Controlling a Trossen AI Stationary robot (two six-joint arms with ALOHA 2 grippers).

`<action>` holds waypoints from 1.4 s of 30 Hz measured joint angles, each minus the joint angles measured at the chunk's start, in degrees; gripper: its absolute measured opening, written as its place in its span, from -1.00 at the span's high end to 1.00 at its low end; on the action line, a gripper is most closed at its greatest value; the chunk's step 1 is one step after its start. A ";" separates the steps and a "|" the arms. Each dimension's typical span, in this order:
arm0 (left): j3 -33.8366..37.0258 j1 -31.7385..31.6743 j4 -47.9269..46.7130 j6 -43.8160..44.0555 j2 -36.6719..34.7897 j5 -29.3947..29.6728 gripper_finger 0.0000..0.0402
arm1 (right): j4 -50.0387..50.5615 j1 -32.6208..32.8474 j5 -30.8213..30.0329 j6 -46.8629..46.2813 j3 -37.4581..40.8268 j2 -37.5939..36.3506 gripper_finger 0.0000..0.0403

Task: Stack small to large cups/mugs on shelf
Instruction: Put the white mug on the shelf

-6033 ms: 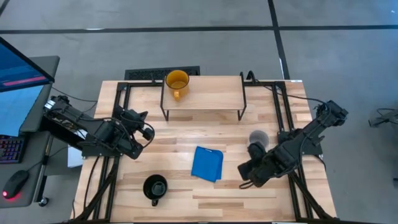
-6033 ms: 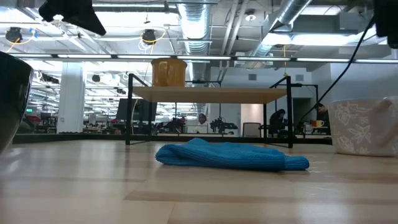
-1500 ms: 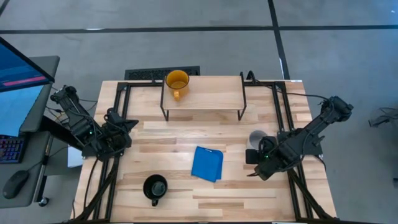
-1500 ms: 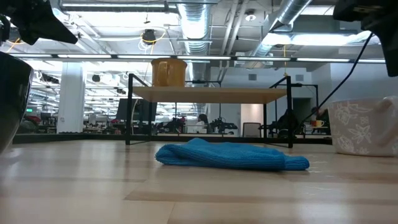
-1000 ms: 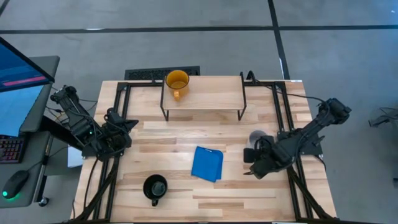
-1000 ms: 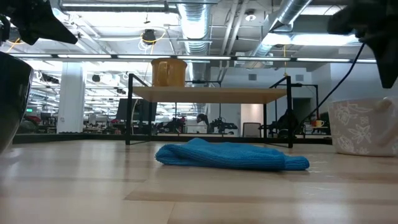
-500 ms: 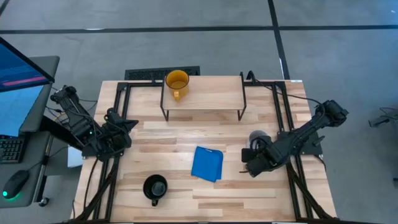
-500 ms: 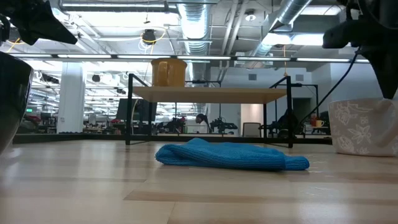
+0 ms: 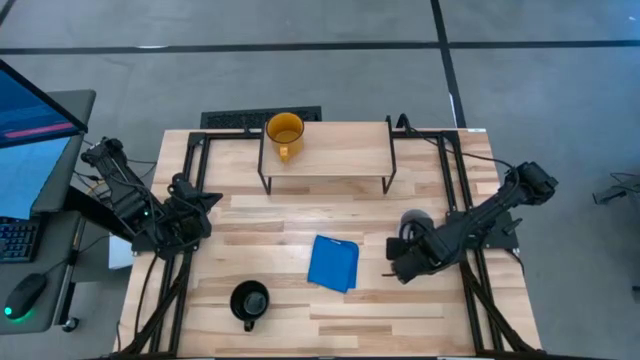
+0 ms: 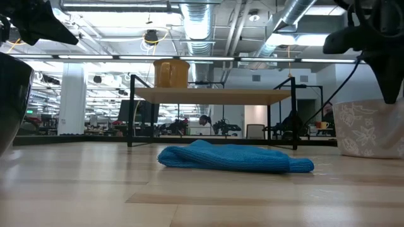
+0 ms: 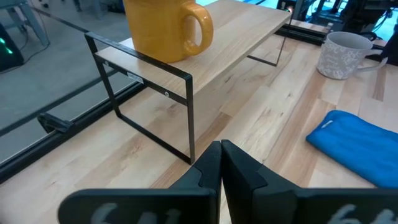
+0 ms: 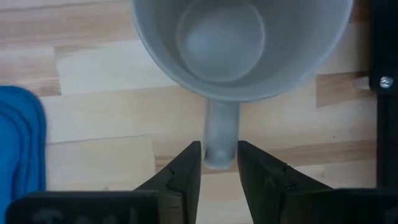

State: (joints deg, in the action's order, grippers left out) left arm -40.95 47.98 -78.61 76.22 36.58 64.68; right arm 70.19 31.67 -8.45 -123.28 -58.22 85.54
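A light grey mug (image 9: pixel 416 220) stands upright on the table at the right, its handle toward the near edge. My right gripper (image 12: pixel 219 152) is over it and part open at that handle; it also shows in the high view (image 9: pixel 405 262). A yellow-orange mug (image 9: pixel 284 132) stands on the left end of the shelf (image 9: pixel 335 152), a light wood board on black legs at the table's far side. A black mug (image 9: pixel 249 300) stands near the front edge. My left gripper (image 11: pixel 221 155) is shut and empty at the table's left side. My right gripper has the grey mug's handle (image 12: pixel 221 127) between its two open fingers, at the handle's outer end. The fingers point down from above, one on each side of the handle. The mug stands upright with its bottom on the table.
A folded blue cloth (image 9: pixel 333 262) lies in the table's middle, left of the grey mug. The shelf's black legs (image 11: pixel 189 118) stand on the table. Black frame rails run along the table's left and right sides (image 9: pixel 470 200).
My right gripper has gone a little toward the table's far side and down, onto the grey mug's handle. The mug has stayed where it was.
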 joint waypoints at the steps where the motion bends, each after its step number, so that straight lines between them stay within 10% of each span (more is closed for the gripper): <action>1: 0.00 -0.02 0.00 -0.02 0.00 -0.02 1.00 | 0.06 -0.34 -0.08 0.57 0.00 0.00 0.37; 42: 0.00 0.00 -0.04 -1.03 0.02 -0.52 1.00 | -3.31 -3.99 2.01 -0.26 1.75 0.07 0.37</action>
State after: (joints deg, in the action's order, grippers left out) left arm -40.95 47.99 -78.65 75.20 36.60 64.16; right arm 66.88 27.69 -6.44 -123.55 -56.47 85.60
